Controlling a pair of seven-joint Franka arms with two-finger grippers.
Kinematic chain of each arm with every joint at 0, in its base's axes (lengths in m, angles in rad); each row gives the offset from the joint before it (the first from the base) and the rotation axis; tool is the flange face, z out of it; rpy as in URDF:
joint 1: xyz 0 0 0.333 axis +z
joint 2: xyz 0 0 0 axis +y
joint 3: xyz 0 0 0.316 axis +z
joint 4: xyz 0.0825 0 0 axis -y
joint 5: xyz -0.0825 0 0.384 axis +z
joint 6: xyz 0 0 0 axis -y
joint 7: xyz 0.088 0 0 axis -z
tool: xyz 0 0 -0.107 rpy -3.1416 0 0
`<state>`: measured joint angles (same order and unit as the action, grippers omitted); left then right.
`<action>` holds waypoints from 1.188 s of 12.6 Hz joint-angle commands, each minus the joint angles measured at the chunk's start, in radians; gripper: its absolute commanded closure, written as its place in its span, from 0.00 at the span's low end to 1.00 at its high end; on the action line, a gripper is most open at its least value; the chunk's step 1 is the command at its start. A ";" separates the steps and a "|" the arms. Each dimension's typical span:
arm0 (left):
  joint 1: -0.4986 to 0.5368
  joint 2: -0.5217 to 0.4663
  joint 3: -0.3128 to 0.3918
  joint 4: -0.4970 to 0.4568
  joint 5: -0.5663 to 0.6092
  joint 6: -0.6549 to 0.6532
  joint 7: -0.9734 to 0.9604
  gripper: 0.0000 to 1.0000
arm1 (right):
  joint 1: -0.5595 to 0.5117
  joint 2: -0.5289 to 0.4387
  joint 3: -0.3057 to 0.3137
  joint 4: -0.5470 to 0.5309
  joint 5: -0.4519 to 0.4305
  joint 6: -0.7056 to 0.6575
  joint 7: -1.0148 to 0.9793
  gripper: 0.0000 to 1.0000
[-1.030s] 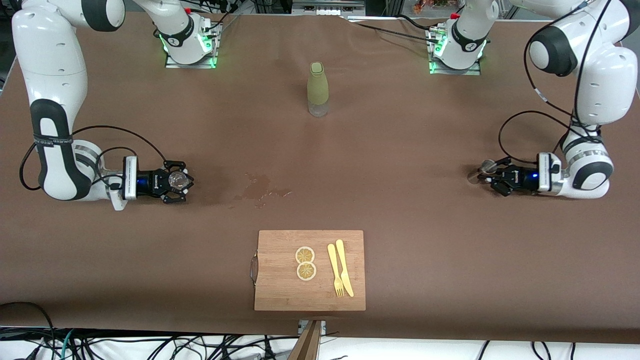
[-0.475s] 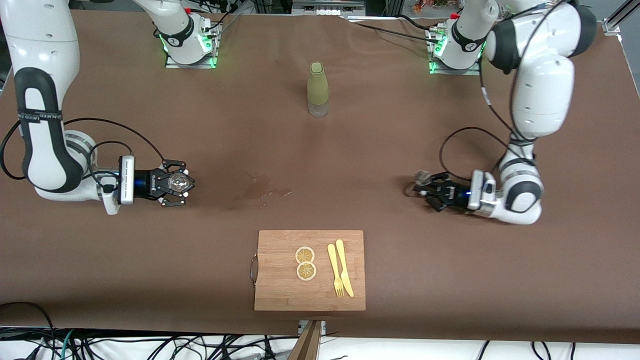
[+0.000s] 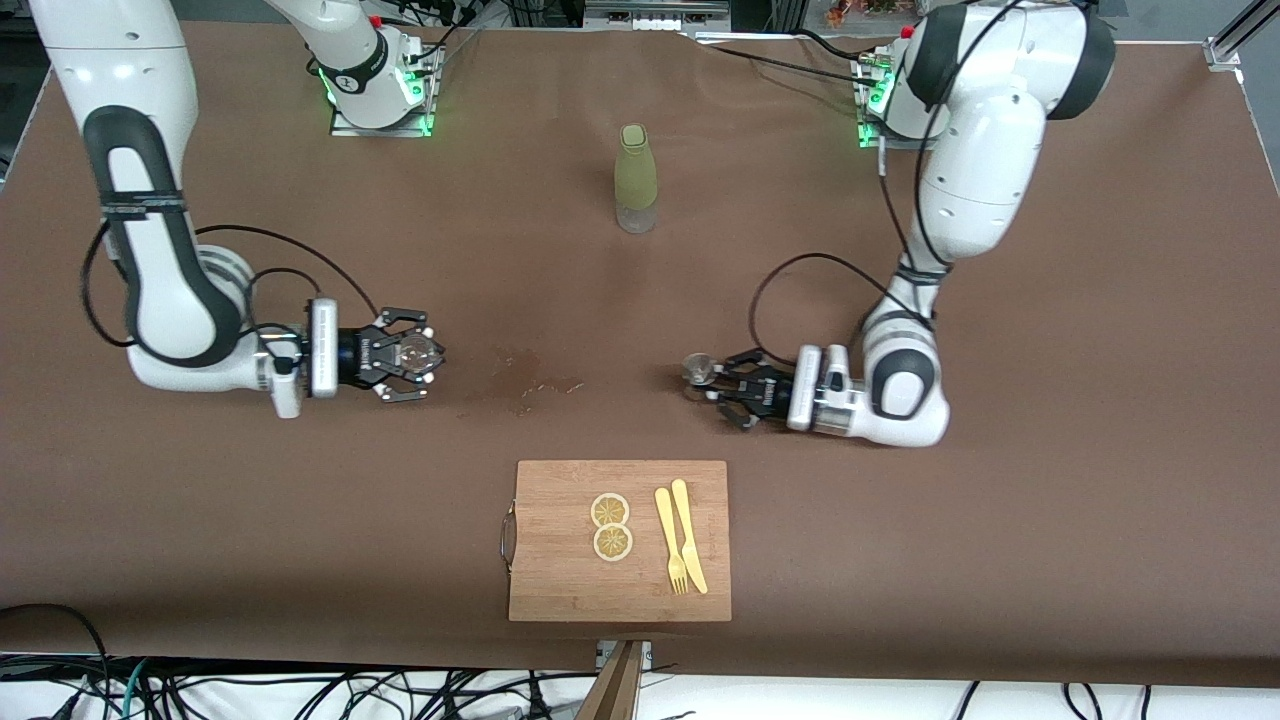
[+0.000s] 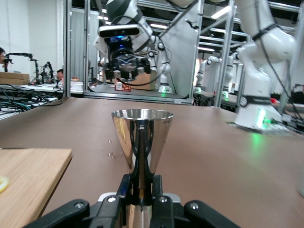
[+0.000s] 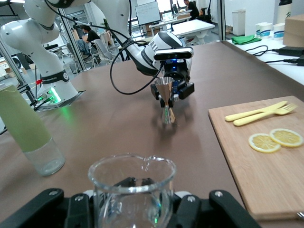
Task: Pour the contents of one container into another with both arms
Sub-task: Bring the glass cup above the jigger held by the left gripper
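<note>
My left gripper (image 3: 712,378) is shut on the narrow waist of a shiny metal jigger (image 3: 697,369), which stands upright with its cone mouth up in the left wrist view (image 4: 141,135). It hangs low over the table, toward the left arm's end from a wet patch (image 3: 520,380). My right gripper (image 3: 412,356) is shut on a clear glass beaker with a spout (image 3: 416,352), whose rim fills the foreground of the right wrist view (image 5: 132,183). The two grippers face each other across the wet patch; the jigger (image 5: 165,91) shows farther off in the right wrist view.
A pale green bottle (image 3: 636,178) stands upright at mid-table near the bases. A wooden cutting board (image 3: 560,560) lies nearest the front camera, carrying two lemon slices (image 3: 611,526), a yellow fork (image 3: 668,540) and a knife (image 3: 690,535).
Both arms have swung toward the table's middle. The left gripper carried the jigger a long way from its end of the table; the right gripper moved the beaker a shorter way.
</note>
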<state>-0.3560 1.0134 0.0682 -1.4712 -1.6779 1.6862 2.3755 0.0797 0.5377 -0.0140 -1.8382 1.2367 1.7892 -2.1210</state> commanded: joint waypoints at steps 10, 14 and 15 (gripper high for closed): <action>-0.188 0.039 -0.107 0.164 -0.171 0.389 -0.147 1.00 | 0.058 -0.097 0.216 -0.038 -0.023 0.321 0.190 0.89; -0.198 0.039 -0.108 0.170 -0.172 0.406 -0.148 1.00 | 0.087 -0.097 0.241 -0.023 -0.162 0.420 0.297 0.91; -0.198 0.039 -0.108 0.170 -0.172 0.406 -0.147 1.00 | 0.087 -0.097 0.249 -0.016 -0.192 0.423 0.324 0.91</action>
<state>-0.5419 1.0354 -0.0352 -1.3310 -1.8113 2.0467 2.1793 0.1612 0.4743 0.2155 -1.8437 1.1021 2.1829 -1.8683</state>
